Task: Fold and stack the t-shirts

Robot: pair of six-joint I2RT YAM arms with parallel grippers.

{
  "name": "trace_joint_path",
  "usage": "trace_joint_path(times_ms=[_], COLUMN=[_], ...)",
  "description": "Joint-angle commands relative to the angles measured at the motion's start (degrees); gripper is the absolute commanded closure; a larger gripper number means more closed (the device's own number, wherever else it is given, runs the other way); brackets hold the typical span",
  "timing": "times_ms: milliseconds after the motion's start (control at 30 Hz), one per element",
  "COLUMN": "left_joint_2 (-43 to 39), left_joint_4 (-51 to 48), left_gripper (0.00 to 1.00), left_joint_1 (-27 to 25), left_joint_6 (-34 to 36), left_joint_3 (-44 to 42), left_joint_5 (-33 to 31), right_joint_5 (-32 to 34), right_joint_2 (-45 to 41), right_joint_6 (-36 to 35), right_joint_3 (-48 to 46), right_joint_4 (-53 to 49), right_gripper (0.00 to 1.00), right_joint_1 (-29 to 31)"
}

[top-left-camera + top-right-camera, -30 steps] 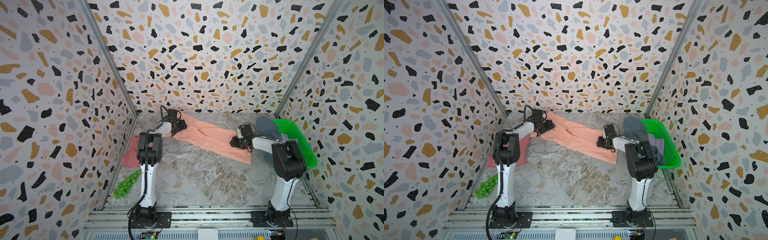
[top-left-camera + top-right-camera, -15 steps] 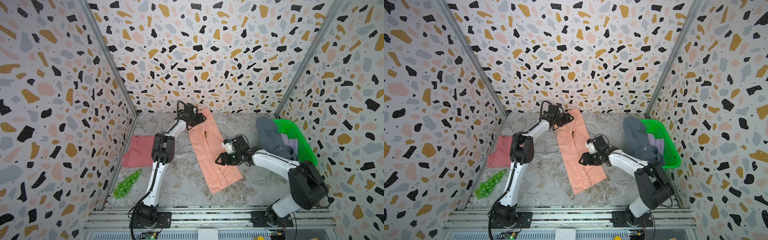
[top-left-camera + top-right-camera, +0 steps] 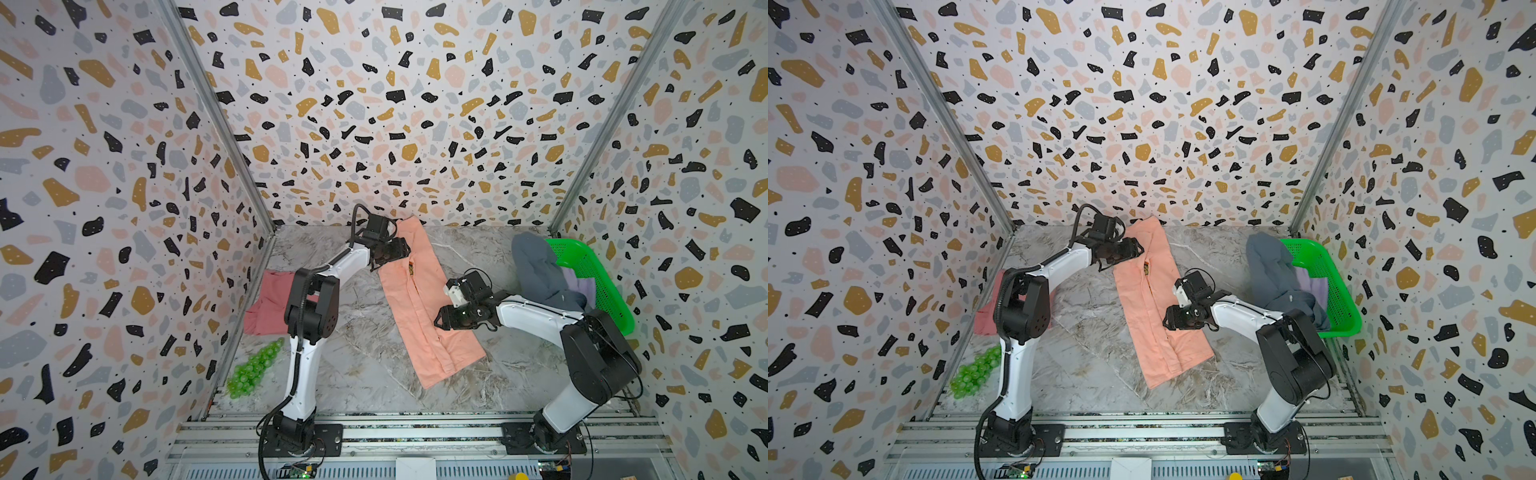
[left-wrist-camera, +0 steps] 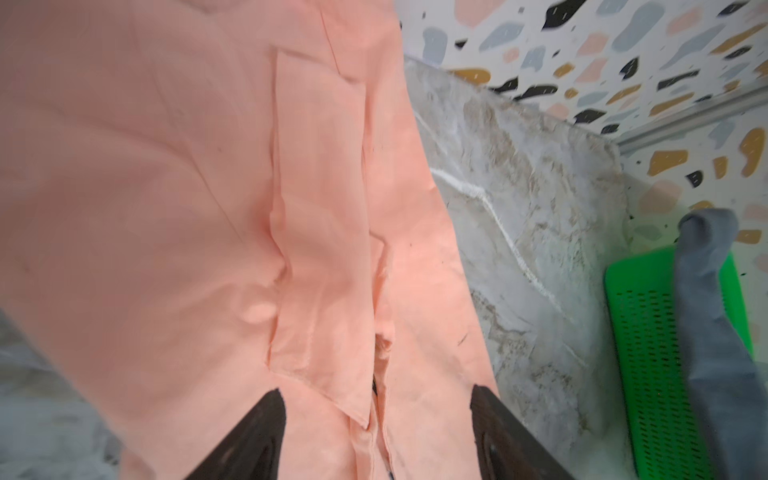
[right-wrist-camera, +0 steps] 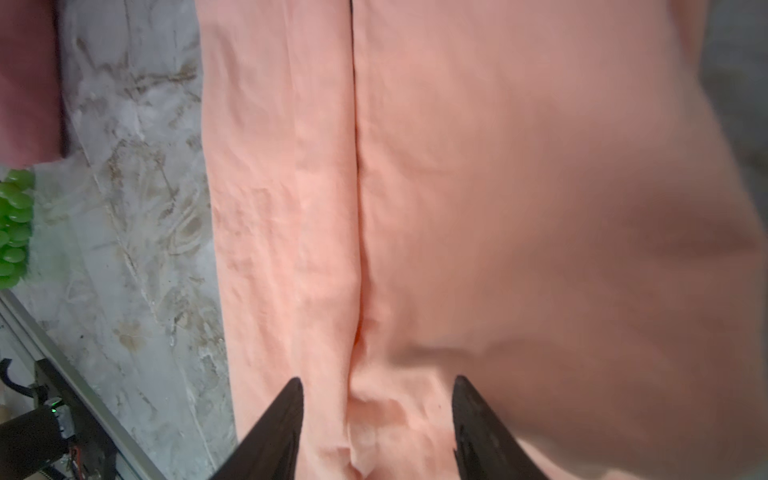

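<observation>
I count four t-shirts: one peach t-shirt [image 3: 419, 307], one rose-red t-shirt [image 3: 268, 301], one blue-grey t-shirt [image 3: 536, 266], one lavender t-shirt [image 3: 580, 286]. Also I see one green basket [image 3: 600, 278] and one cluster of green balls [image 3: 253, 368].

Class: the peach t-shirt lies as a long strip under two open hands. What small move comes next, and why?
Probably turn the peach t-shirt straight on the table with both hands still open. It lies aslant as a long narrow strip with the left hand's jaws open over its far end, so straightening seems due before a crosswise fold.

The left arm [image 3: 309, 307] hides part of the rose-red t-shirt [image 3: 266, 303].
</observation>
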Motion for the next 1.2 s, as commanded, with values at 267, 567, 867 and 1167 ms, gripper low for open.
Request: trace_joint_path(times_ms=[267,567,867,1167], left_joint_2=[12.28,17.74,13.73,14.48], left_joint_4=[-1.35,-5.11,-6.91,-6.49], left_gripper=[0.29,0.29,0.29,0.29], left_joint_1=[-1.87,-5.40,-4.66,-3.82], left_joint_6=[-1.66,0.95,3.88,1.17], left_joint_3=[9.79,17.90,15.91,16.64], left_joint_5=[2.09,5.14,-0.42,-2.10], right_joint_5=[-0.21,-4.62,-1.66,-0.91], right_joint_2=[-2.01,3.74,3.07,-2.37], right_joint_6=[5.66,8.28,3.78,3.24], right_joint_3=[-7.34,-3.92,-1.92,-5.30], right_joint_4=[-1.05,3.20,-1.89,-4.12], right_gripper=[0.43,0.43,0.43,0.43], right_joint_1=[7.37,16.45,16.58,16.40])
